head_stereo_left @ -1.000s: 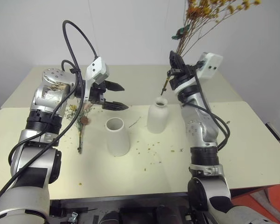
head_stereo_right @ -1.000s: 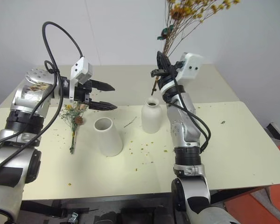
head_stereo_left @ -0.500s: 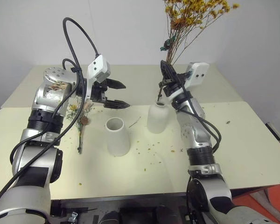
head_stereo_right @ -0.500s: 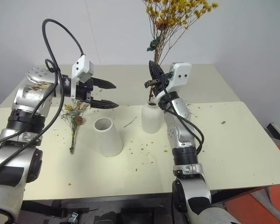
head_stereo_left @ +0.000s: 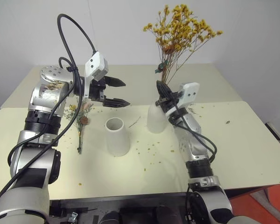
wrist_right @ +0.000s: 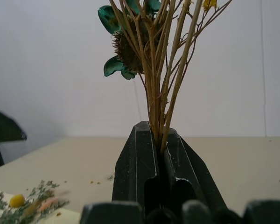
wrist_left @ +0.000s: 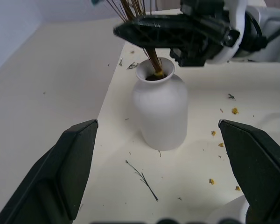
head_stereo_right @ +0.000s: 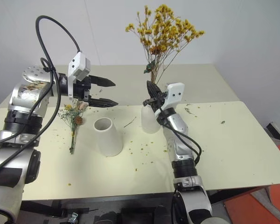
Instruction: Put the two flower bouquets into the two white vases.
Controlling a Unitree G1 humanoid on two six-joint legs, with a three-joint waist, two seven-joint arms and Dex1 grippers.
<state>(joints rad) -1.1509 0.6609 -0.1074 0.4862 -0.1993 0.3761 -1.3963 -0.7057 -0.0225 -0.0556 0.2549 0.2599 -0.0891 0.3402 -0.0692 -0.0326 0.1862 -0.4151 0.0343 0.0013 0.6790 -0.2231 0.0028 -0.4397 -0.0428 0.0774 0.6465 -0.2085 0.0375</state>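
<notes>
My right gripper [head_stereo_left: 162, 91] is shut on the thin brown stems of the yellow-orange bouquet [head_stereo_left: 182, 32], just above the rounded bottle vase [head_stereo_left: 155, 119]. In the left wrist view the stem ends reach into the vase's narrow mouth [wrist_left: 155, 74]. The blooms stand high against the wall. The cone vase [head_stereo_left: 117, 136] stands empty to the left of the bottle vase. The smaller grey-green bunch [head_stereo_left: 81, 116] lies flat on the table left of the cone vase. My left gripper [head_stereo_left: 126, 93] hangs open above the table, pointing at the bottle vase, holding nothing.
Petal crumbs [head_stereo_left: 151, 149] are scattered over the cream table [head_stereo_left: 252, 140] around both vases. A loose twig [head_stereo_left: 134, 122] lies between the vases. A second table [head_stereo_left: 130, 77] adjoins behind, and the wall rises beyond it.
My right gripper has come down and slightly left with the yellow bouquet, bringing the stem ends from above the bottle vase into its mouth. The left gripper has stayed in place, open.
</notes>
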